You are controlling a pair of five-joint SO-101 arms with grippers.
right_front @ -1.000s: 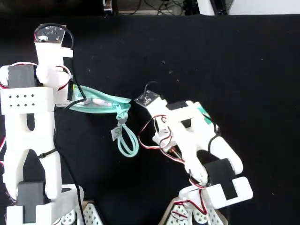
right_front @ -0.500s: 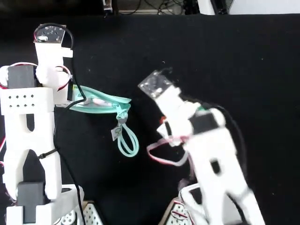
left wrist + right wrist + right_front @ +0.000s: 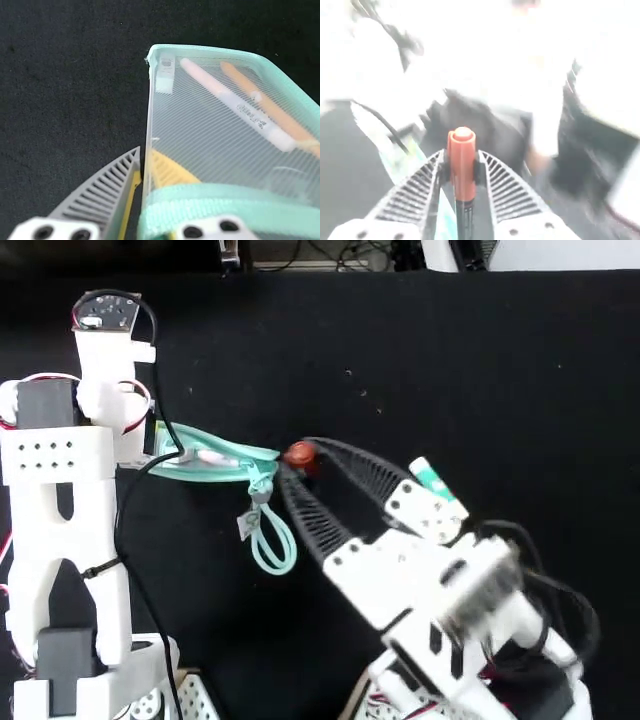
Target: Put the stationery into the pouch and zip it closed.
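Here, pen [image 3: 462, 150]: red-capped and slim, its cap end held well above the pouch [image 3: 215, 462].
Right gripper [image 3: 293, 462]: closed tight around the pen's red cap, so the barrel is left free.
Left gripper [image 3: 143, 167]: clamped on the pouch's edge, one finger outside the mesh wall and the other showing through it.
Pouch handling: probably soft, light and floppy. It would sag and slide if pushed, so the clamp on its edge looks needed as an anchor while the pen goes in.
Pen handling: likely light, rigid and smooth. A grip on the cap leaves the long barrel free to swing, so it should be fed in lengthwise.
Pouch contents: a white marker [image 3: 235, 107] and an orange pencil [image 3: 270, 107] lie side by side inside, with a small pale piece [image 3: 165, 75] in the far corner.
Zip: the mint pull loop [image 3: 272, 540] dangles from the pouch's end nearest the pen. How wide the mouth gapes I cannot tell.
Table [image 3: 500, 360]: black cloth under the pouch.
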